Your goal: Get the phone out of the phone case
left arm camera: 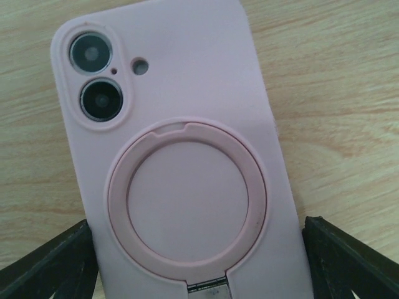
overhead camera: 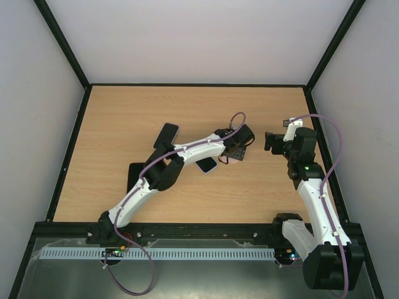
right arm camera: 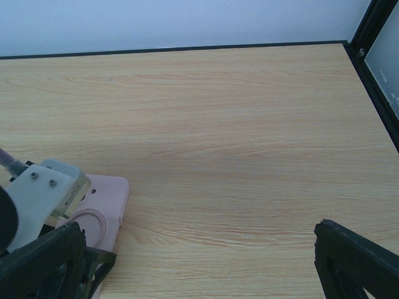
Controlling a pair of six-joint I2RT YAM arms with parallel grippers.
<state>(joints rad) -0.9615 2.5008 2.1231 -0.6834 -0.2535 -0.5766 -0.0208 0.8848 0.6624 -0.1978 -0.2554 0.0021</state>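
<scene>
A phone in a pink case (left arm camera: 181,124) lies back up on the wooden table, showing two camera lenses and a round ring stand (left arm camera: 187,205). My left gripper (left arm camera: 198,249) straddles its lower half, with a black finger (left arm camera: 56,265) against each long side of the case. In the top view the left gripper (overhead camera: 232,154) is at the table's middle, and one end of the case (overhead camera: 207,164) sticks out from under the arm. My right gripper (overhead camera: 269,142) is to the right of it, open and empty (right arm camera: 199,249). The case corner (right arm camera: 106,205) shows at its lower left.
Two flat black objects lie on the table left of the left arm, one further back (overhead camera: 166,136) and one nearer (overhead camera: 133,177). Black frame rails (overhead camera: 324,162) border the table's sides and back.
</scene>
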